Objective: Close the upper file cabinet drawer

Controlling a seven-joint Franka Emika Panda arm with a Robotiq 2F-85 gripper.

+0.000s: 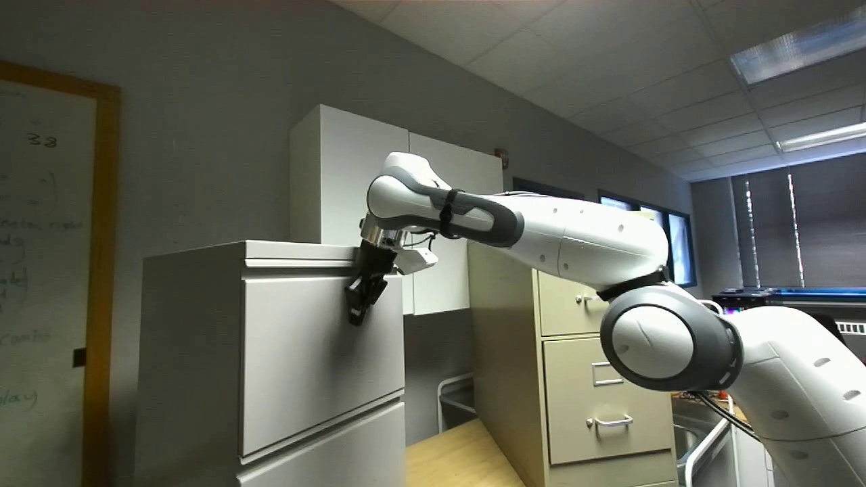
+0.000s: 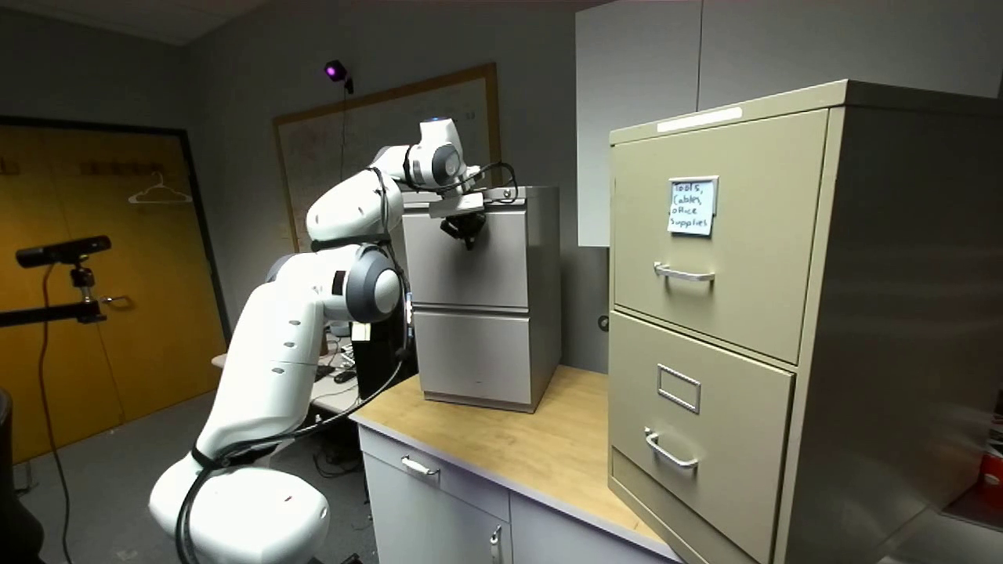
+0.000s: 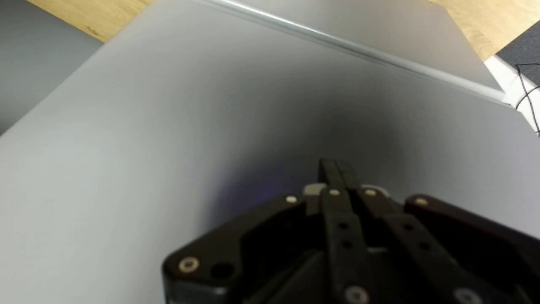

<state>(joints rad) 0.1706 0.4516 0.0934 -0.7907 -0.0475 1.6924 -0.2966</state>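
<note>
Your black pincer [image 3: 338, 166], clenched empty, faces the flat grey-white upper drawer [image 1: 298, 365] of the boxy metal file cabinet [image 1: 189, 352]. It looks flush; press gently, squarely.

Beige cabinet [image 2: 752, 258] note [image 2: 691, 207] reads "Tools, Cables, office Supplies"; whiteboard [image 1: 46, 297], "38".

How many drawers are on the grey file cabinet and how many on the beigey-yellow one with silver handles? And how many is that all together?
Grey: 2, the upper grey drawer and the lower grey drawer
Beige: 2, the upper beige drawer and the lower beige drawer
Total: 4 drawers
</note>
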